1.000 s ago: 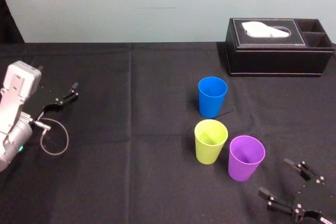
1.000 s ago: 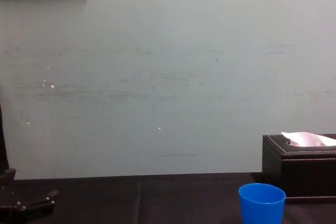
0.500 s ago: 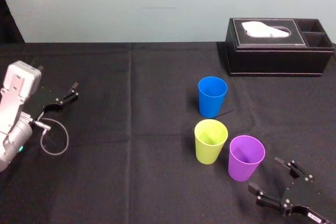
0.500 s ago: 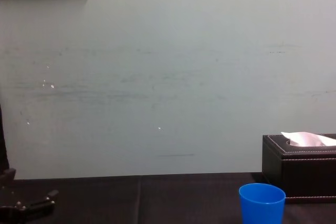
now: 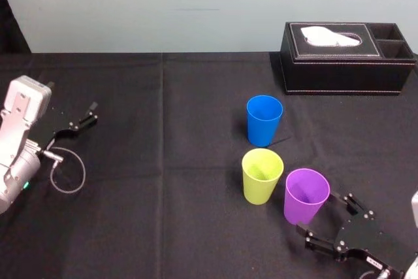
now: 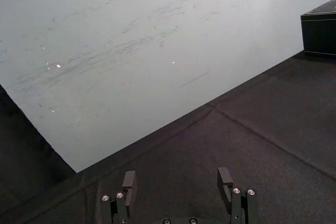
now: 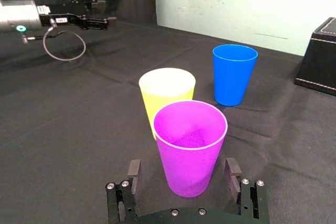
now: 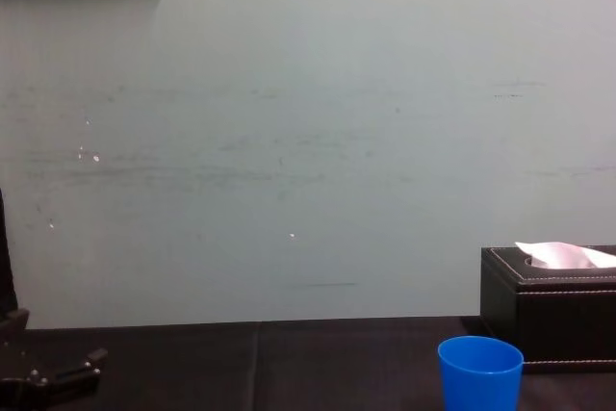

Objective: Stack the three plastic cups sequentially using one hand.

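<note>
**My right claw opens around the purple cup**

My right claw (image 5: 324, 213) sits low near the front edge of the worktop (image 5: 163, 220), toward its right corner. It is spread wide and grips nothing. In my right wrist view the claw (image 7: 182, 167) has one finger on each side of the purple cup (image 7: 190, 145), level with the cup's lower part. A sliver of dark cloth shows between each finger and the cup wall, so I am not touching it.

All three cups stand upright, mouths up, unstacked, on the right half of the worktop. The purple cup (image 5: 305, 194) is the one closest to the front edge. The yellow-green cup (image 5: 261, 176) stands just beside it on the side toward the left edge, a touch farther back (whether the two walls touch, I cannot tell). The blue cup (image 5: 264, 120) stands apart from both, farther toward the back edge. My chest view catches its rim and upper wall (image 8: 479, 371).

A black tissue box (image 5: 346, 60) rests at the back right corner, with a white tissue poking from its slot.

My left claw (image 5: 91, 114) is parked by the left edge, well apart from the cups. Its fingers (image 6: 128, 182) are spread apart over bare cloth and hold nothing.
</note>
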`<state>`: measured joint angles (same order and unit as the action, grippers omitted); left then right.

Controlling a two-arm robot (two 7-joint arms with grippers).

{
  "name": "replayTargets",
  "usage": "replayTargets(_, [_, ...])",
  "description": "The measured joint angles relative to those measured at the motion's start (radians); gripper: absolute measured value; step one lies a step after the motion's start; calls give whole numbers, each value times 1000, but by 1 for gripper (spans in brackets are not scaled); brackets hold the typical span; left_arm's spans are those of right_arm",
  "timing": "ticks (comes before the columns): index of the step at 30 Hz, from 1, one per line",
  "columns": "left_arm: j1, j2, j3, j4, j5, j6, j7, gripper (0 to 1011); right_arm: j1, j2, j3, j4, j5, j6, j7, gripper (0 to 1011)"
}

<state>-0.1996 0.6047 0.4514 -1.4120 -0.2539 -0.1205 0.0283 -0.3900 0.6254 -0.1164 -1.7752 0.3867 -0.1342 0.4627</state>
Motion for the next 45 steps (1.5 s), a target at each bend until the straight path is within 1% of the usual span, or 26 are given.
replayTargets(4, [0,0,0,0,0,0,0,1011,23,-13,-14,14,-26,3,-10,1003])
replayTargets(7, [0,0,0,0,0,0,0,1011,37,-21,-18,23,-32,8,-13,1003])
replayTargets(16, [0,0,0,0,0,0,0,1011,67,-41,-31,42,-34,21,-13,1003])
replayTargets(32, [0,0,0,0,0,0,0,1011,101,-61,-50,52,-39,30,-20,1003])
replayTargets(45, [0,0,0,0,0,0,0,1011,111,-81,-52,55,-42,44,-44,1003])
